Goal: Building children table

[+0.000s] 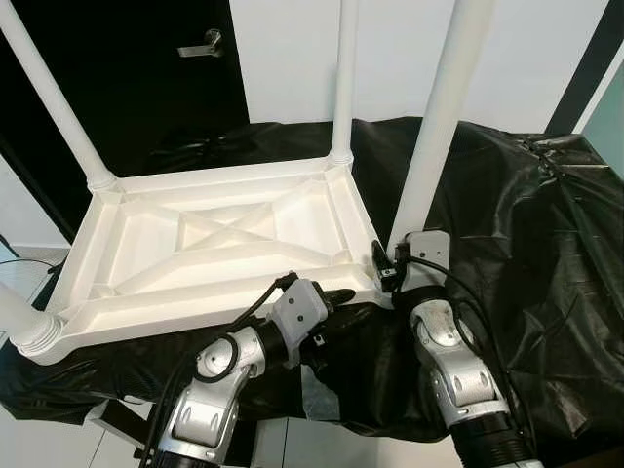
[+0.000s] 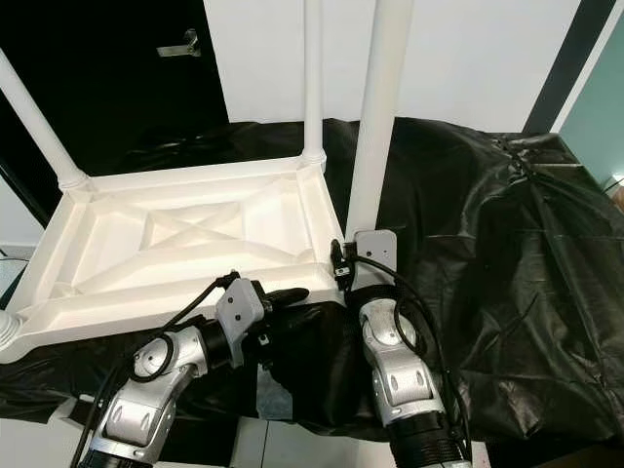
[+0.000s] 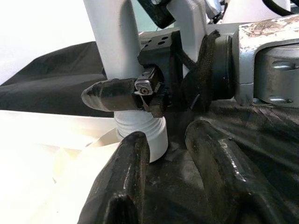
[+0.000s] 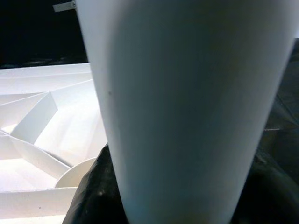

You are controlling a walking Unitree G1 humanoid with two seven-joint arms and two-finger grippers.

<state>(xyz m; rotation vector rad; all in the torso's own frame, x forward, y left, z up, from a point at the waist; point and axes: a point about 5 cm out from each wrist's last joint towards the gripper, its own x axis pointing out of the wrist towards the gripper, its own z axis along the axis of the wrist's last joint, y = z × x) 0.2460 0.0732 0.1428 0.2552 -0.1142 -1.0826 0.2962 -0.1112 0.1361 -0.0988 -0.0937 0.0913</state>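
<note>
A white plastic table top (image 1: pixel 146 255) lies upside down on a black-covered surface. Legs stand in its far left corner (image 1: pixel 54 102), its far right corner (image 1: pixel 345 78) and its near left corner (image 1: pixel 19 322). My right gripper (image 1: pixel 388 267) is shut on a fourth white leg (image 1: pixel 439 127), held upright at the near right corner. The leg's ribbed foot (image 3: pixel 142 135) sits at the corner socket, and one black finger (image 3: pixel 110 94) wraps around the leg. My left gripper (image 1: pixel 339 296) is open just beside that corner, low over the black sheet, with nothing between its fingers (image 3: pixel 124 182).
Crinkled black plastic sheeting (image 1: pixel 526 224) covers the surface to the right and behind. A dark door with a lever handle (image 1: pixel 205 41) stands at the back left, beside a white wall. Pale floor (image 1: pixel 19 434) shows at the near left.
</note>
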